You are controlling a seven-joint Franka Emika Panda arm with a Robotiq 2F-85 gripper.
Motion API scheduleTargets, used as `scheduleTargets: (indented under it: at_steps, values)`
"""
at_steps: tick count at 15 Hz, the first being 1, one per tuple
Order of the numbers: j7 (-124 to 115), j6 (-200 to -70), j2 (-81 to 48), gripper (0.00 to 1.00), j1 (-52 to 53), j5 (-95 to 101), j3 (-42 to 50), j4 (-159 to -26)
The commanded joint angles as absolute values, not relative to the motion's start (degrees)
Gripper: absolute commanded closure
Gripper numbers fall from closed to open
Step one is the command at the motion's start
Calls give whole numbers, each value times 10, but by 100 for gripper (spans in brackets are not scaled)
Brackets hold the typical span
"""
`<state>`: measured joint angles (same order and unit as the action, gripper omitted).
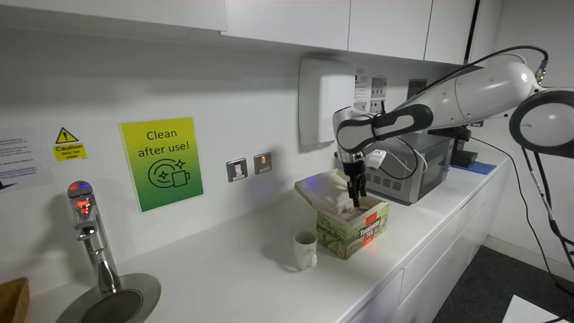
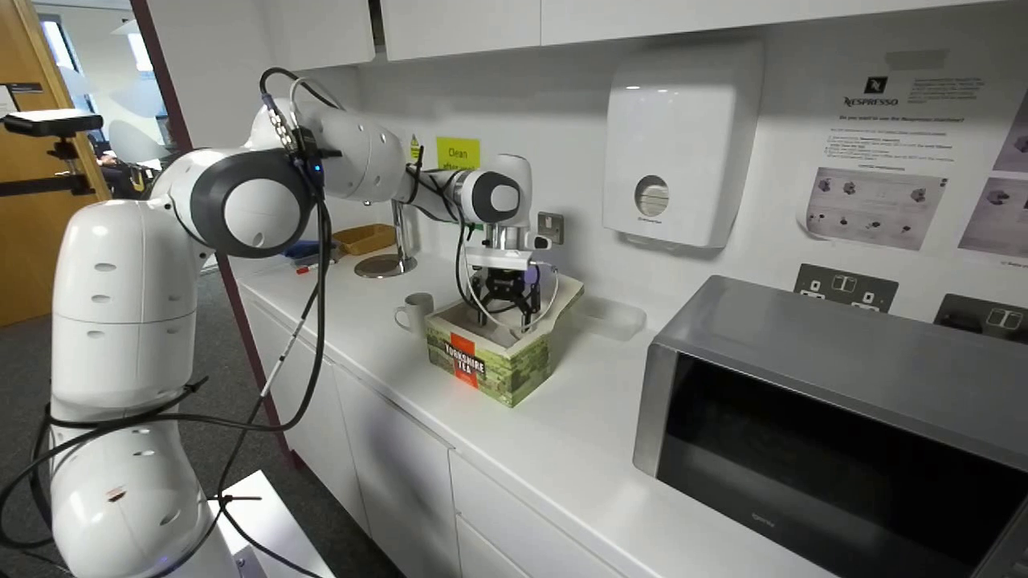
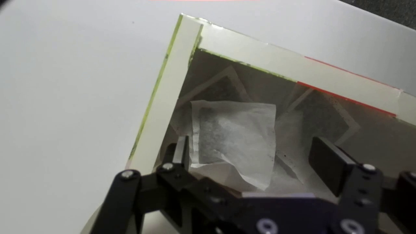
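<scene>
My gripper (image 3: 253, 151) is open, with its two black fingers wide apart over a box. It also shows pointing down into the box in both exterior views (image 1: 357, 199) (image 2: 506, 317). The green cardboard box, marked Yorkshire Tea (image 1: 345, 235) (image 2: 490, 365), stands on the counter with its lid (image 1: 320, 188) tilted open on the wall side. A pale square tea bag (image 3: 234, 133) lies between the fingers in the wrist view, with one lower edge lifted. Other tea bags (image 3: 325, 113) lie around and under it. I cannot tell whether a finger touches them.
A white mug (image 1: 305, 253) (image 2: 418, 311) stands beside the box. A grey microwave (image 1: 403, 172) (image 2: 803, 417) stands on its other side. A clear plastic tray (image 2: 612, 317) lies behind the box near the wall. A tap (image 1: 96, 242) and a basket (image 1: 15, 296) are further along the counter.
</scene>
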<state>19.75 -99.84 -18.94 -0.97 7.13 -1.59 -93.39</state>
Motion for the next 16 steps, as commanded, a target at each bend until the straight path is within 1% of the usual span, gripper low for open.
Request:
scheduleTargets:
  at_steps: [1,15,16]
  values:
    - [187,-990,-175,0,-7,86,-14,-957]
    - [191,-996,-153,0,-7,95,-14,-976]
    - [191,-996,-151,6,-7,95,-14,-977]
